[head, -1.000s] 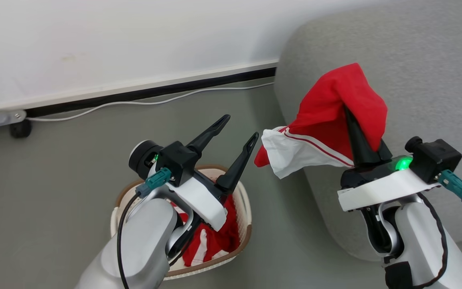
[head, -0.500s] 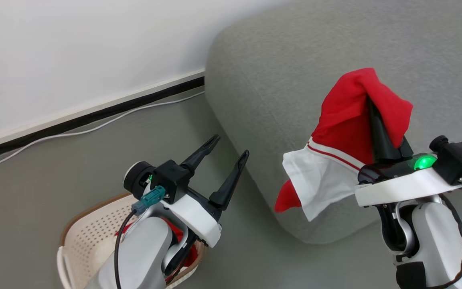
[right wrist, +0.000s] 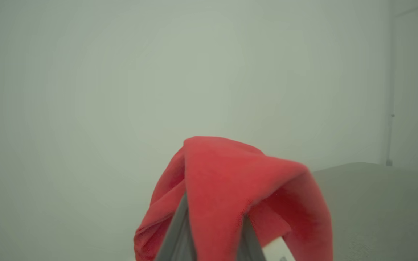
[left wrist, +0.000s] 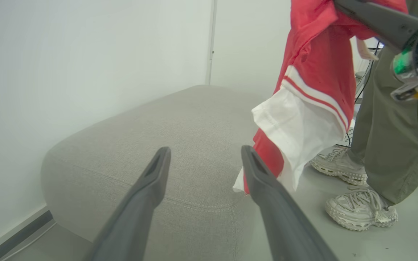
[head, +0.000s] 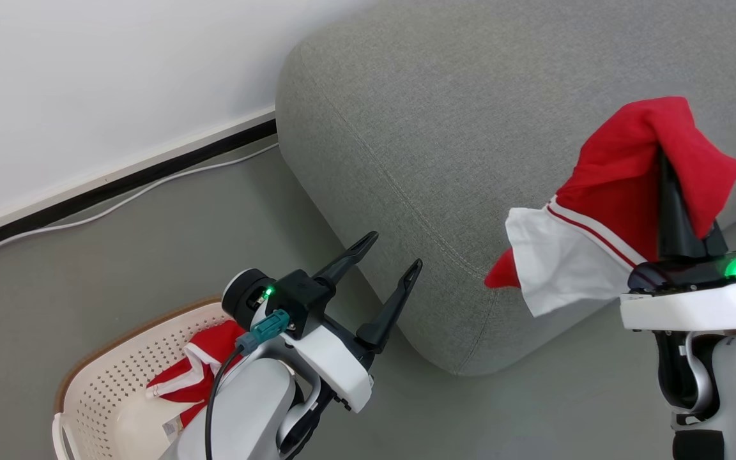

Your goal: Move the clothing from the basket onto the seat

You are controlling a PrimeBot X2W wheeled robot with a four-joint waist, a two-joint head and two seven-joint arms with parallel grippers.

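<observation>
My right gripper (head: 663, 160) is shut on a red garment (head: 623, 191) with white trim, which drapes over its fingers above the front edge of the grey seat (head: 444, 128). The same garment (left wrist: 314, 90) hangs in the left wrist view, and it covers the fingertips (right wrist: 212, 203) in the right wrist view. My left gripper (head: 392, 252) is open and empty, pointing at the seat's near corner. The cream basket (head: 106, 377) sits on the floor at lower left, with another red garment (head: 199, 367) inside, partly hidden by my left arm.
A person's legs in olive trousers (left wrist: 394, 145) and pale sneakers (left wrist: 361, 212) stand beside the seat. A white cable (head: 119, 204) runs along the dark skirting (head: 119, 185) at the white wall. Grey floor lies between basket and seat.
The head camera has swung right, so basket and wall slid left and more of the seat shows. My right gripper still holds the red garment, now over the seat's edge.
</observation>
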